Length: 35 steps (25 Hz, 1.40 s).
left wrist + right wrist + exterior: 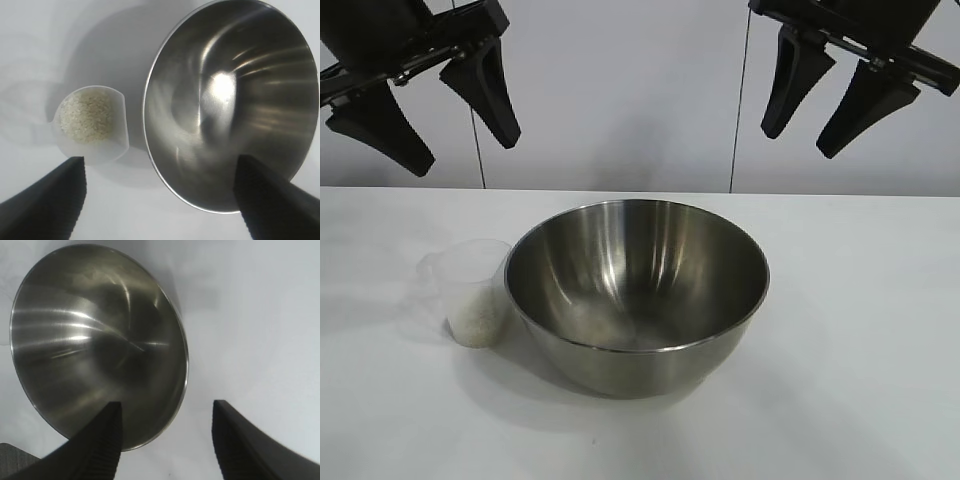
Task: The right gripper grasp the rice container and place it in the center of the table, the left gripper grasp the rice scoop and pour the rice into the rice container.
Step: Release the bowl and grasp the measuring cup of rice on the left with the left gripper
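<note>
Rice scoop [475, 293] seen beside rice container [636, 292] rim — left gripper [445, 118] wide, right gripper [831, 100] parted, both held clear above, nothing gripped.

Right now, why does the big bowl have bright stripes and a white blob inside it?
That is glare on shiny steel: in the left wrist view a white hot spot sits inside the steel mixing bowl; in the right wrist view light streaks cross its wall; in the exterior view it casts a soft shadow on the white table.
</note>
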Each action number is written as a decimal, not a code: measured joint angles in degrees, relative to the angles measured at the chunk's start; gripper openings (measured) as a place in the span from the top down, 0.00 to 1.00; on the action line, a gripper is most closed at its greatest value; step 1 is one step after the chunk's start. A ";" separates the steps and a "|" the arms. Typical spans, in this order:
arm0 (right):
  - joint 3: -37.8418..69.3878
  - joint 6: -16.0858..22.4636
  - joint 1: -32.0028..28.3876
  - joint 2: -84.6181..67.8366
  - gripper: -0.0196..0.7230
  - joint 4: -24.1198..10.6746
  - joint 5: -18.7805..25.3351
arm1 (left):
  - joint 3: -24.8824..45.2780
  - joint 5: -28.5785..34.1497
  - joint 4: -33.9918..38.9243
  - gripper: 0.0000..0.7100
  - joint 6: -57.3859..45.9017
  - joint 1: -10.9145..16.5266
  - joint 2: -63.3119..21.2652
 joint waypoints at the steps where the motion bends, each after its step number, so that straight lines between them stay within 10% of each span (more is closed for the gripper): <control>1: 0.00 0.00 0.00 0.00 0.47 0.00 0.00 | 0.00 0.00 0.00 0.17 0.00 0.00 0.00; 35: 0.06 -0.83 0.00 0.00 0.47 0.15 -1.01 | 0.00 -5.25 0.00 0.17 0.00 0.00 0.00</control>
